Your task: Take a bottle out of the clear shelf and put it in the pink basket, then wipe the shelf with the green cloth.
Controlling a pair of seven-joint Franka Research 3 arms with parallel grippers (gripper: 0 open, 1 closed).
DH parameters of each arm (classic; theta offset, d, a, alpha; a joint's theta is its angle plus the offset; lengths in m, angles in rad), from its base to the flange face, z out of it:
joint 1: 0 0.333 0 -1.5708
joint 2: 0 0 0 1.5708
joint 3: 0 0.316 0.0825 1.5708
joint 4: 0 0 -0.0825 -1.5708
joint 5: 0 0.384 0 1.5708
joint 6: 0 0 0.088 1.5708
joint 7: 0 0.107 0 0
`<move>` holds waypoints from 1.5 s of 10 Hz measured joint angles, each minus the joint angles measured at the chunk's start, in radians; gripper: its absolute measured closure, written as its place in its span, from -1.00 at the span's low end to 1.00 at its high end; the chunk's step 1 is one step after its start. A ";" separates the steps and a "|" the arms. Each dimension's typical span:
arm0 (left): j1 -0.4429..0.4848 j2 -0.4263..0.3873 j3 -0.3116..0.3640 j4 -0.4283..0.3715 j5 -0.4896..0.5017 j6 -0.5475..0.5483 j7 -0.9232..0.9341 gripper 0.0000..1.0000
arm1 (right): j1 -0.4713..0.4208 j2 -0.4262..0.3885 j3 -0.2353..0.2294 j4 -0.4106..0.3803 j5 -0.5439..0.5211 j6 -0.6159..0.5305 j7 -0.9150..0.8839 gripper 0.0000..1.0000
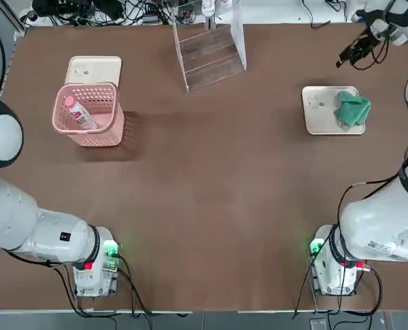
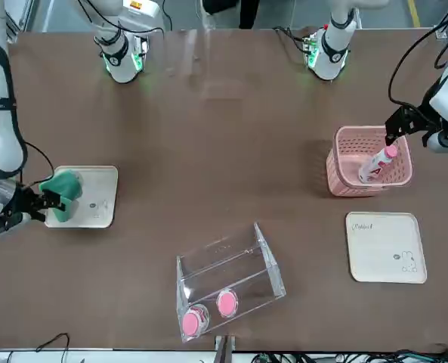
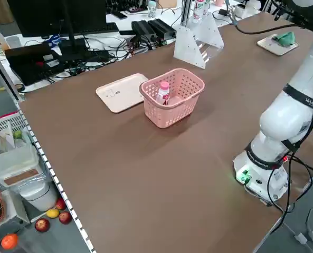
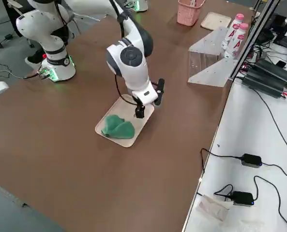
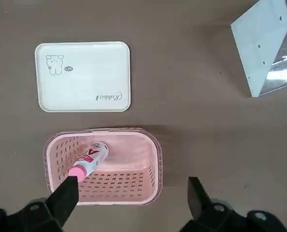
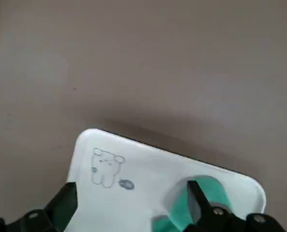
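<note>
Hovering above the pink basket point(image 5: 102, 166), the left gripper point(image 5: 128, 195) has its fingers spread wide, much less far apart than the basket is broad, and holds nothing. A bottle point(image 5: 89, 159) with a pink cap lies slanted inside the basket, leaning against one wall. The basket stands near the bench's point(image 1: 210, 179) left edge, just in front of a bare cream tray point(image 1: 93, 69) that sits toward the far left corner. The right gripper point(image 6: 131, 203) hangs over a second cream tray point(image 1: 320, 113) near the bench's right edge, its fingers likewise apart and empty; the green cloth point(image 1: 353, 110) lies bunched on the right-hand part of that tray, not touched by the gripper. The clear shelf point(image 1: 210, 51) stands at the middle of the bench's far edge, and two more pink-capped bottles point(image 2: 208, 311) rest in it. The bench top is plain brown. Beyond the far edge runs a white counter with cables, power bricks and black equipment, and off the left side sit a monitor, bins and some fruit on the floor point(image 3: 35, 221).
</note>
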 joint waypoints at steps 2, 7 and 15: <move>0.000 0.000 0.000 0.000 0.000 0.000 0.000 -0.99 | 0.144 -0.065 -0.091 0.044 -0.002 -0.131 0.160 -1.00; 0.000 0.000 0.000 0.000 0.000 0.000 0.000 -0.99 | 0.256 -0.192 -0.053 0.398 -0.171 -0.618 0.557 -1.00; 0.000 0.000 0.000 0.000 0.000 0.000 0.000 -0.99 | 0.308 -0.319 -0.044 0.371 -0.291 -0.704 0.748 -1.00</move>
